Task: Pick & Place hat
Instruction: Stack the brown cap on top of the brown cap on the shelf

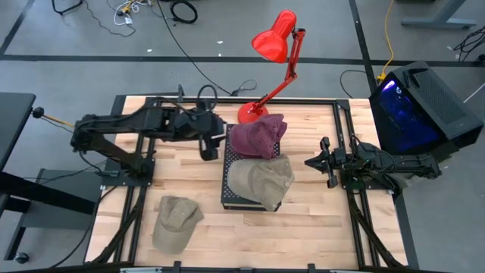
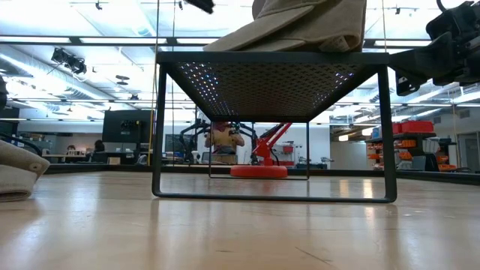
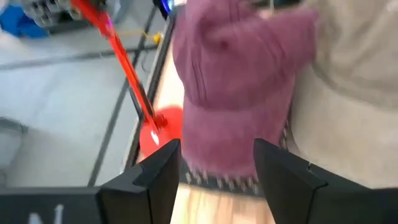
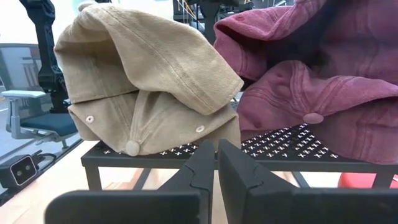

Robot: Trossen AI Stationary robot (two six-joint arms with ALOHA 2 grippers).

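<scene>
Maroon hat (image 3: 239, 87) lies just beyond open left gripper (image 3: 214, 171).

Both arms were dark, almost black, built of jointed segments, with black cables running along them. The left gripper (image 3: 214, 177) had two broad, flat, matte black fingers (image 3: 146, 183) with angled edges. The right gripper (image 4: 216, 163) had the same matte black fingers (image 4: 245, 174), each with a small stepped notch on its inner edge.
</scene>
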